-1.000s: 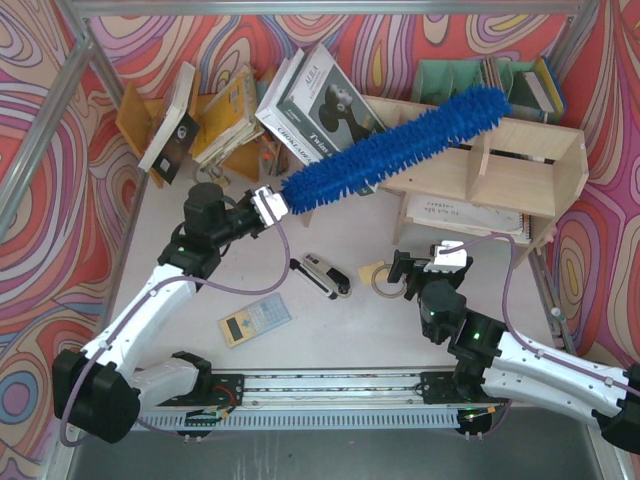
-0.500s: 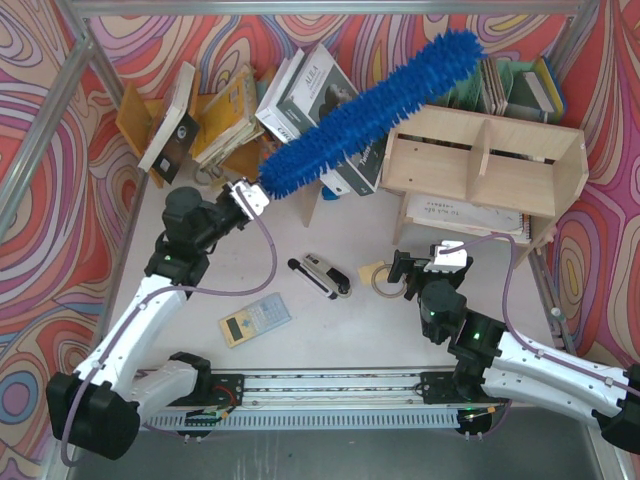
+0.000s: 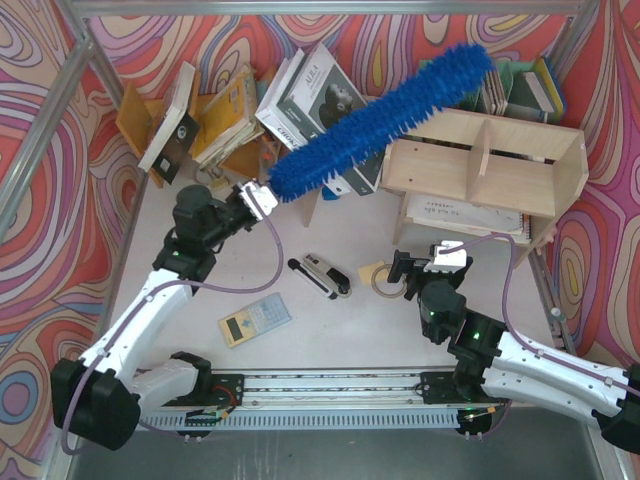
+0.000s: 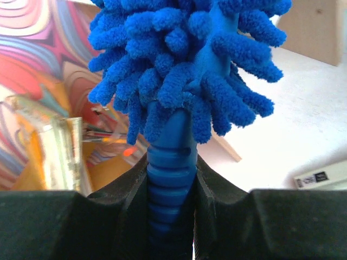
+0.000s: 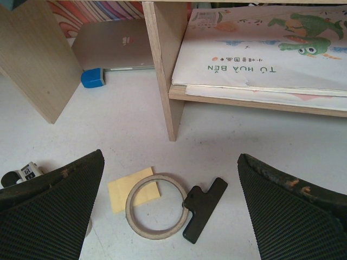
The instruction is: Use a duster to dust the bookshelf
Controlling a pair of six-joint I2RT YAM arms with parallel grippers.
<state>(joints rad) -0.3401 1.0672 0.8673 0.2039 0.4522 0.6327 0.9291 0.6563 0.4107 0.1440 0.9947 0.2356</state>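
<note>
While the left tool (image 3: 258,198) is clamped on the ribbed handle of the duster (image 3: 385,112), the blue brush slants up and right over the leaning books (image 3: 320,105). Its tip is above the books behind the bookshelf; can't tell if it's touching. Right tool (image 3: 422,265) has its fingers wide apart, holding nothing, low over the desk (image 5: 271,135) just in front of the bookshelf. Below it: wooden ring (image 5: 157,206), black clip (image 5: 203,208), yellow note (image 5: 127,192).

Robot lab test cell.
We see aluminium framing (image 3: 320,7), swirl-print backdrop walls (image 3: 50,260), a mounting rail (image 3: 330,385) on the white table's (image 3: 340,330) edge.
</note>
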